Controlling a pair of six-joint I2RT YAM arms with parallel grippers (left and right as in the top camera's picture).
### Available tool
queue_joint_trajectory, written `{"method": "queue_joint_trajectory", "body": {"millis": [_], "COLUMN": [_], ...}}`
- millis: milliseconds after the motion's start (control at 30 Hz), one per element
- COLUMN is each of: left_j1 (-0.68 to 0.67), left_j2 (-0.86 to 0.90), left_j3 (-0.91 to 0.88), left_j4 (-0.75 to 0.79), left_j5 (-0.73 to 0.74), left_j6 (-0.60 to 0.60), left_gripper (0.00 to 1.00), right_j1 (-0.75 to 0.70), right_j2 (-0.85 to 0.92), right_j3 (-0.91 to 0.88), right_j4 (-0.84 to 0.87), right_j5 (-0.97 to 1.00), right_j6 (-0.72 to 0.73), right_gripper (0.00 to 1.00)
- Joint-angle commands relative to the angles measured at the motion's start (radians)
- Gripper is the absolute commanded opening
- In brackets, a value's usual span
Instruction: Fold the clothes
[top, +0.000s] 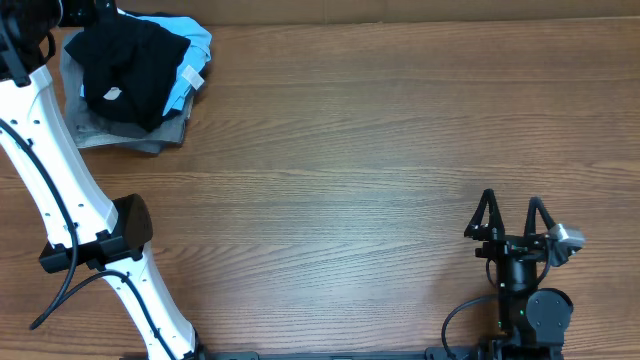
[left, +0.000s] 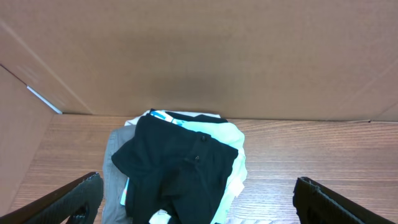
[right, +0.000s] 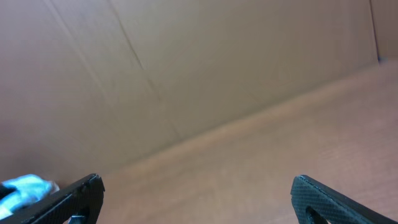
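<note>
A: Where is the black shirt (top: 128, 65)?
B: Bunched in the far left corner of the wooden surface (top: 350, 150), on top of a light blue garment (top: 198, 45) and a grey garment (top: 120, 135).
A: Any writing on it?
B: A small white logo (top: 112, 95), too small to read.
A: The left jaws?
B: Wide apart, hovering high above the table.
A: The right jaws?
B: Apart too, near the front right edge, well apart from the clothes.

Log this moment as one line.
fold: not begun | black shirt: bunched on other garments, far left corner | left gripper: open, facing shirt | right gripper: open, empty
</note>
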Motion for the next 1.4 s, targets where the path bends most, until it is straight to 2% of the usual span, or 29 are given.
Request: {"method": "queue_joint_trajectory", "body": {"millis": [0, 67, 1200, 1267, 1367], "left_j1": [-0.002, -0.002, -0.012, -0.026, -0.060], "left_j2": [-0.014, -0.014, -0.040, -0.079, -0.210], "left_j3": [0.004, 0.004, -0.003, -0.035, -0.197], "left_j4": [0.000, 0.000, 0.000, 0.000, 0.001], "left_j5": [0.011, 0.011, 0.009, 0.009, 0.009], "left_j6": [-0.006, -0.006, -0.006, -0.006, -0.006], "left_gripper": [1.00, 1.00, 1.00, 1.00, 1.00], "right_j1": [0.009, 0.011, 0.019, 0.019, 0.019], "right_j2": [-0.026, -0.026, -0.026, -0.026, -0.026], "right_j3": [-0.013, -0.013, -0.013, -0.013, -0.013], "right_j4": [-0.043, -0.092, -0.091, -0.091, -0.091], "right_j5": [0.008, 0.003, -0.029, -0.029, -0.029], "right_j6": [0.015, 0.039, 0.039, 0.039, 0.039], "right_gripper": [1.00, 1.00, 1.00, 1.00, 1.00]}}
